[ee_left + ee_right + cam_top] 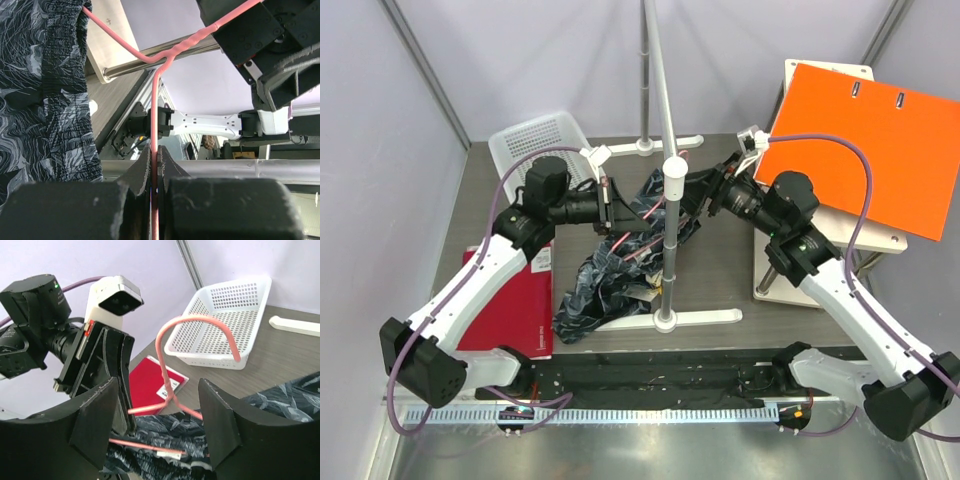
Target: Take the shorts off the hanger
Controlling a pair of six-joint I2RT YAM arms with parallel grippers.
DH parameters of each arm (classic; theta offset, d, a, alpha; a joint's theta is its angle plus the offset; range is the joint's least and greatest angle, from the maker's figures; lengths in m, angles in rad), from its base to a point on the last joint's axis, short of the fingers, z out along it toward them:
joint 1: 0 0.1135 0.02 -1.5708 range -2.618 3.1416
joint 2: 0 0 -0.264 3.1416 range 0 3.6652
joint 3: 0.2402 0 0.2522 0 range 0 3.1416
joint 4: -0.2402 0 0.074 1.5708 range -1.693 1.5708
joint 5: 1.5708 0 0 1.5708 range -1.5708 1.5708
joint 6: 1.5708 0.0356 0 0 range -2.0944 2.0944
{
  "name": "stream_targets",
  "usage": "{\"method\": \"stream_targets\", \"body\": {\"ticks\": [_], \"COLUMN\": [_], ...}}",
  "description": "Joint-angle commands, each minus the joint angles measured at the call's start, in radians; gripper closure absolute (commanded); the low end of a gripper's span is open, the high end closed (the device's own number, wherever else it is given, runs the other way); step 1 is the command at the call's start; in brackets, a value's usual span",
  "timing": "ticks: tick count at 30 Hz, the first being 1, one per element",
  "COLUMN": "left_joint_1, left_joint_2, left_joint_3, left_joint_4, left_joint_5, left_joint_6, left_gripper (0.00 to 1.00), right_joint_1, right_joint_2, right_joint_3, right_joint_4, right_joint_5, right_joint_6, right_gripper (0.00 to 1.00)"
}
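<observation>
The dark leaf-print shorts [600, 285] hang from the pink hanger [635, 245] and trail onto the table beside the rail stand. My left gripper [155, 165] is shut on the hanger's wire [155, 100], which runs up between its jaws; the shorts [45, 100] hang just left of it. My right gripper [160, 425] faces it from the other side, open, with the hanger's twisted neck [167, 390] between its fingers [217, 420] and touching neither. The hook [200, 320] curves free above, and the shorts [280, 400] lie below with a paper tag showing.
A grey rail pole [665, 90] on a white-footed stand [670, 240] crosses the middle of the table. A white basket [535, 140] sits at the back left, a red book [515, 300] at the left, and an orange folder [865, 140] on a board at the right.
</observation>
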State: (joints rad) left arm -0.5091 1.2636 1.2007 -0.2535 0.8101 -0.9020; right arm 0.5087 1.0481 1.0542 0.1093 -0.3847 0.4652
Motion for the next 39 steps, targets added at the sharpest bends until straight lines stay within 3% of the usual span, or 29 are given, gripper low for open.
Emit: {"method": "stream_targets", "body": {"ticks": [1, 8, 11, 15, 16, 18, 19, 20, 23, 26, 34, 39], "left_joint_1": [-0.028, -0.063, -0.065, -0.066, -0.066, -0.066, -0.066, -0.066, -0.068, -0.068, -0.068, -0.068], "left_joint_2": [-0.027, -0.03, -0.038, -0.049, -0.049, -0.052, -0.058, -0.078, -0.128, -0.207, -0.389, -0.469], "left_joint_3": [0.02, 0.034, 0.03, 0.065, 0.083, 0.14, 0.154, 0.164, 0.181, 0.217, 0.292, 0.191], "left_joint_4": [0.048, 0.048, 0.045, -0.041, -0.122, -0.222, -0.292, -0.308, -0.334, -0.412, -0.633, -0.607], "left_joint_5": [0.006, 0.0, -0.008, -0.057, -0.081, -0.176, -0.198, -0.233, -0.264, -0.347, -0.578, -0.571], "left_joint_6": [0.011, 0.012, 0.014, 0.069, 0.096, 0.173, 0.193, 0.218, 0.23, 0.252, 0.252, 0.164], "left_gripper": [1.0, 1.0, 1.0, 1.0, 0.99, 0.9, 0.83, 0.7, 0.5, 0.42, 0.43, 0.44], "right_joint_1": [0.008, 0.08, 0.1, 0.114, 0.117, 0.116, 0.117, 0.119, 0.123, 0.126, 0.149, 0.172], "right_joint_2": [0.035, 0.075, 0.075, 0.052, 0.047, 0.041, 0.04, 0.039, 0.047, 0.044, 0.108, 0.168], "right_joint_3": [0.01, 0.043, 0.036, 0.01, 0.006, 0.0, 0.001, 0.01, 0.041, 0.064, 0.217, 0.283], "right_joint_4": [0.122, 0.024, -0.002, -0.011, -0.013, -0.011, -0.013, -0.019, -0.074, -0.143, -0.362, -0.427], "right_joint_5": [-0.037, 0.044, 0.089, 0.197, 0.22, 0.243, 0.245, 0.248, 0.28, 0.334, 0.556, 0.659], "right_joint_6": [0.052, -0.016, -0.019, -0.002, 0.004, 0.013, 0.013, 0.013, 0.007, 0.001, 0.052, 0.115], "right_gripper": [0.31, 0.41, 0.56, 0.99, 0.99, 0.99, 0.99, 0.99, 0.99, 0.99, 0.99, 0.99]}}
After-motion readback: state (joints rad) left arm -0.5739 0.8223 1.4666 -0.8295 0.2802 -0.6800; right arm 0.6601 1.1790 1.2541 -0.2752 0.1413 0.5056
